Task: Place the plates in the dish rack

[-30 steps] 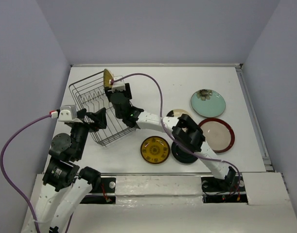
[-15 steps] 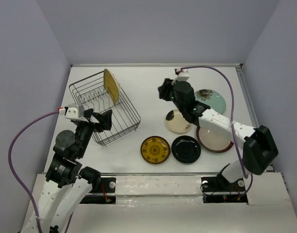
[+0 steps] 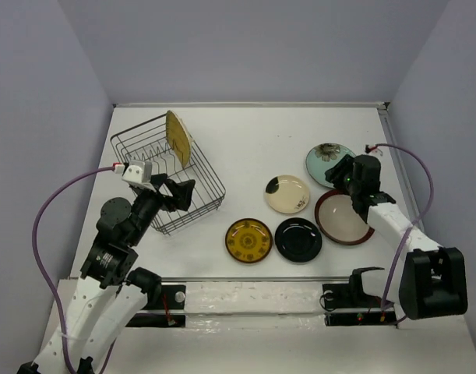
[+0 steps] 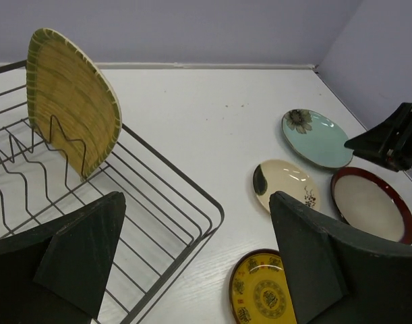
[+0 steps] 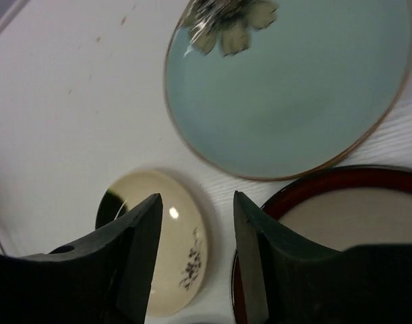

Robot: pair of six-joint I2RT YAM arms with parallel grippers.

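**One plate racked, five on the table, both grippers empty**

The dish rack sits on the left half of the white table, turned at an angle. The yellow ribbed fan-shaped plate stands on edge in its far end, leaning between the divider prongs. No other plate is in the rack.

Your left gripper hangs over the rack's near right corner. Its jaws are spread wide with nothing between them, and the wrist view looks past them to the rack rim and the table.

The other five plates lie flat on the right half. The pale teal plate, with a flower print at its far edge, is farthest back. The cream plate with dark patches is to its left and nearer. The large red-rimmed cream plate is just in front of the teal one, close beside it. The glossy black plate and the yellow plate with a dark pattern lie side by side in the near row, black on the right.

Your right gripper is above the spot where the teal, patched cream and red-rimmed plates come close together. Its jaws are parted and hold nothing. It does not touch any plate.
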